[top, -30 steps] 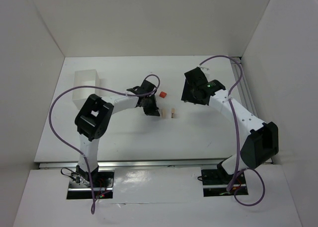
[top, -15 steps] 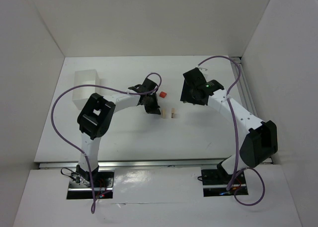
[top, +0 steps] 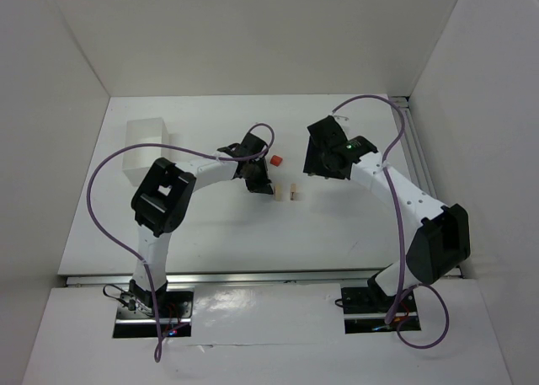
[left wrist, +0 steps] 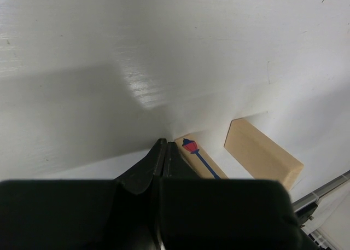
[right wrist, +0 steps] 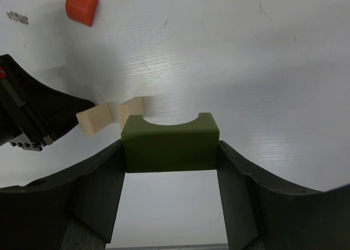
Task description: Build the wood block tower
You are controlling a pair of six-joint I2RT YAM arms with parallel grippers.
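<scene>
You are gripping the likely light, stiff, smooth-sided dark green arch block [right wrist: 169, 143] by its 2 flat ends in the part-open right fingers [right wrist: 104, 179], hovering right of the 2 tan uprights [top: 284, 191] on the table [top: 337, 225], while the shut, empty left fingers [left wrist: 159, 161] are sitting beside the left upright [top: 275, 191].

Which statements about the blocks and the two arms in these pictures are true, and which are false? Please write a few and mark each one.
1. The right fingers hold the green block. True.
2. The red piece sits on top of the tan blocks. False: it lies on the table, apart from them.
3. The left fingers are closed with nothing between them. True.
4. The two tan blocks are stacked one on the other. False: they are side by side on the table with a gap between them.
5. The white box is on the left arm's side. True.
</scene>
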